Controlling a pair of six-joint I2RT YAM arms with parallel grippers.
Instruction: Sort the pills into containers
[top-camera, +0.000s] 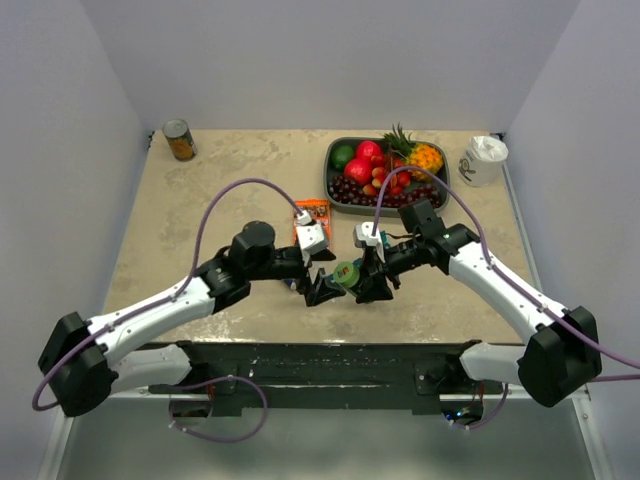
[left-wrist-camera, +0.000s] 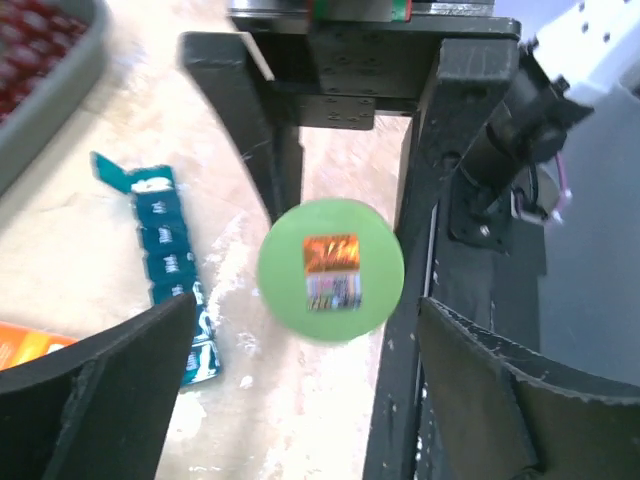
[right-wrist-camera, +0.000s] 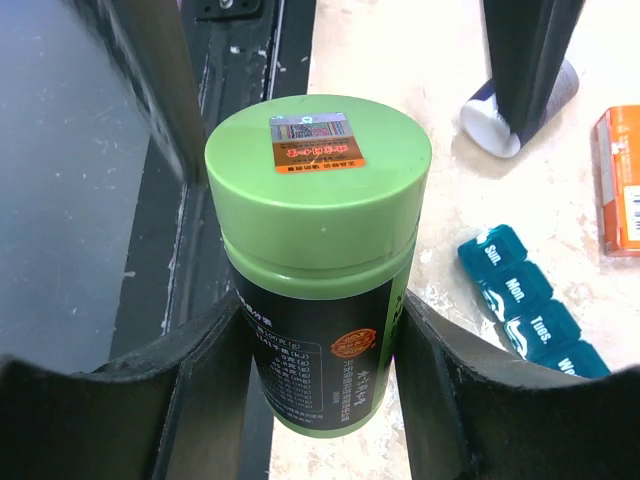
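The teal-blue pill organizer strip lies flat on the table, the lid at one end open; it shows in the left wrist view and the right wrist view. My right gripper is shut on a dark pill bottle with a green lid and holds it above the table near the front edge, also seen from above. My left gripper is open and empty, facing the bottle's lid from close by. No loose pills show. In the top view the strip is hidden under the grippers.
An orange box lies just behind the grippers. A grey fruit tray is at the back, a white cup at back right, a tin can at back left. A small white cylinder lies near the strip.
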